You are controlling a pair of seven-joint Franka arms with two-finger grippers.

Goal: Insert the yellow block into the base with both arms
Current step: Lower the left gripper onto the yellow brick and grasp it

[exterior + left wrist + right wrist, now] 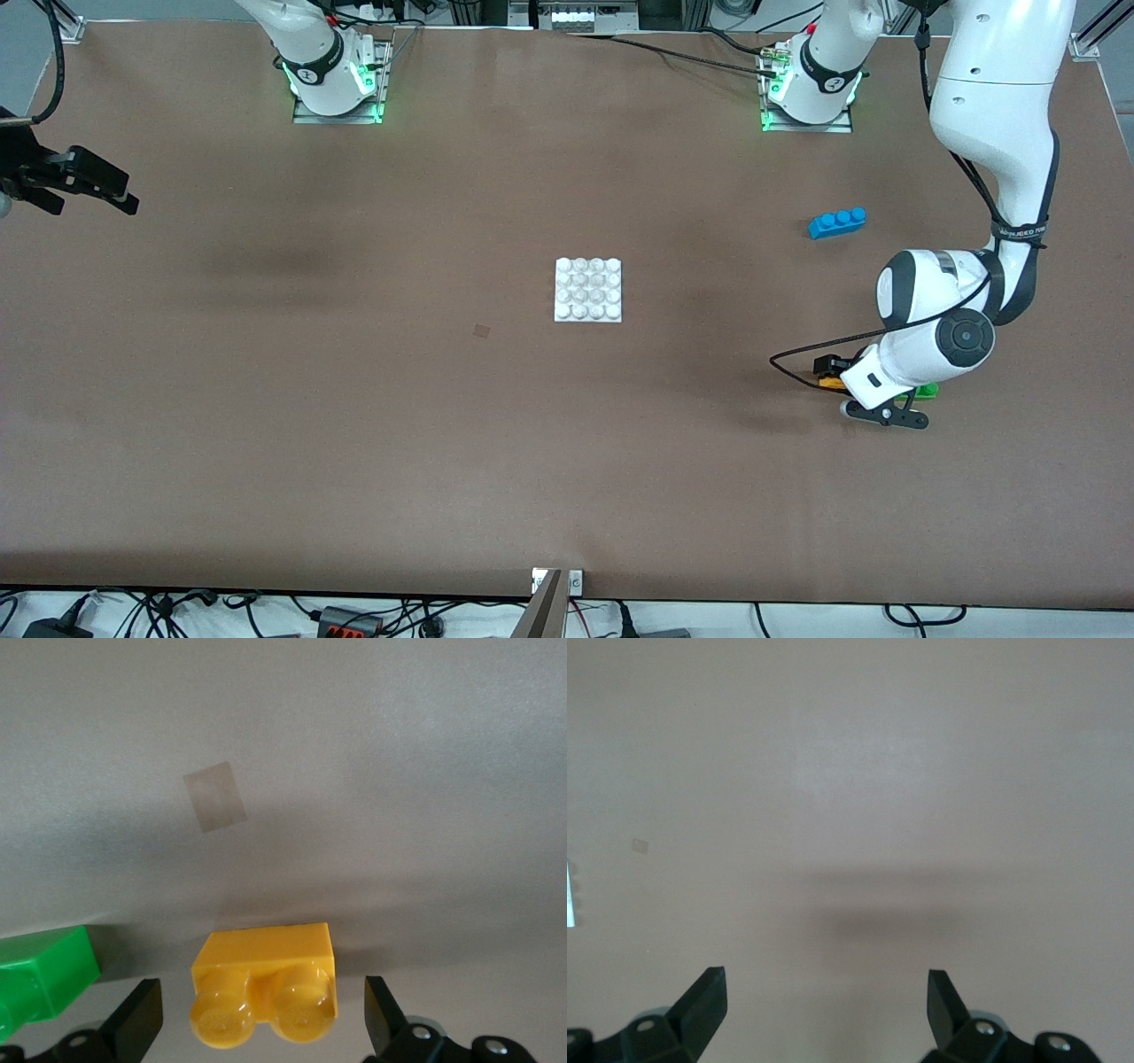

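left gripper (263, 1019): down low at the left arm's end of the brown table (354, 425), with the left arm (992, 133) bent over it. its two black fingers (137, 1019) stand wide apart, one on each side of the small yellow-orange plastic brick with two round studs (264, 983). there is a clear gap between each fingertip and the brick, so nothing is gripped. in the front view the gripper (828, 372) is largely covered by the wrist, and only a sliver of the yellow brick (829, 383) shows beneath it

the yellow brick rests on the table surface, its studs facing the wrist camera. a green plastic brick (40, 983) lies just beside it, not touching; in the front view a green edge (928, 390) shows under the wrist

flat white square plastic plate with a four-by-four grid of round studs (588, 290): lies flat near the middle of the table, well apart from the yellow brick and farther from the front camera than it. its studs are bare

blue plastic brick with three studs (837, 221): lies on the table toward the left arm's end, farther from the front camera than the yellow brick

right gripper (824, 1005): waits over the right arm's end of the table (84, 182), fingers spread wide with nothing between them

a small pale square patch (481, 330) marks the table near the white plate
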